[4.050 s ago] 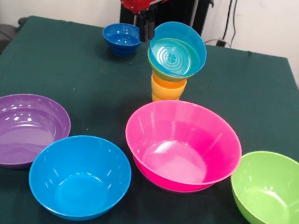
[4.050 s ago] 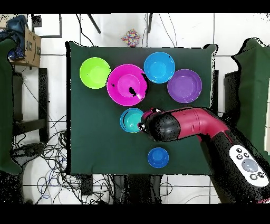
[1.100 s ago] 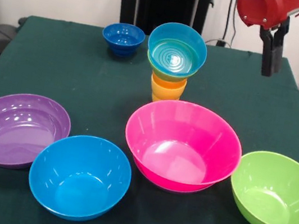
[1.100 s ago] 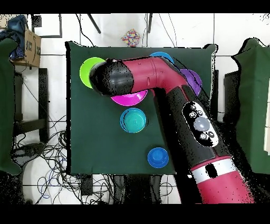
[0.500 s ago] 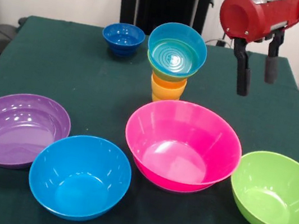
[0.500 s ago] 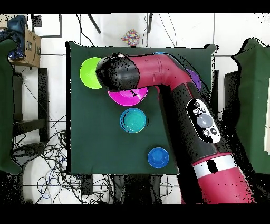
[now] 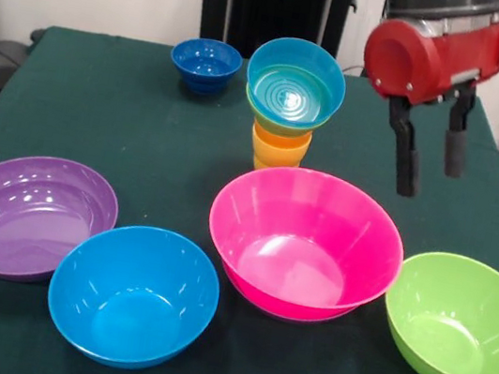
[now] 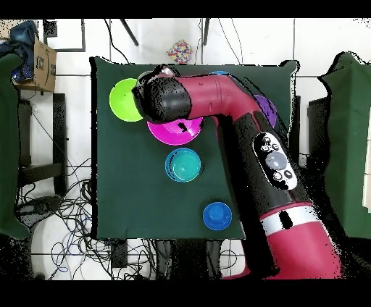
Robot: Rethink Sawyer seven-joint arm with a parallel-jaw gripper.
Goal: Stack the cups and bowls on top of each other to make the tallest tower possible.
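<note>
The tower [image 7: 289, 108] stands at mid-table: orange and yellow cups [image 7: 279, 147] nested at the bottom, then a small green bowl [image 7: 279, 121] and a light blue bowl [image 7: 295, 85] tilted toward the camera. From overhead the tower [image 8: 183, 165] shows as a teal disc. My gripper [image 7: 429, 182] hangs open and empty to the right of the tower, above the near right rim of the large pink bowl [image 7: 305, 243]. A small dark blue bowl [image 7: 204, 63] sits at the back left.
Along the front lie a large purple bowl [image 7: 29, 214], a large blue bowl [image 7: 133, 294] and a large green bowl [image 7: 458, 320]. In the overhead view the arm [image 8: 239, 123] covers much of the pink bowl [image 8: 172, 132]; the green bowl [image 8: 122, 100] and the dark blue bowl [image 8: 217, 216] show.
The gripper left the tower's side, swung across to the right, and over the last second has come lower and nearer the pink bowl. The bowls and cups have not moved.
</note>
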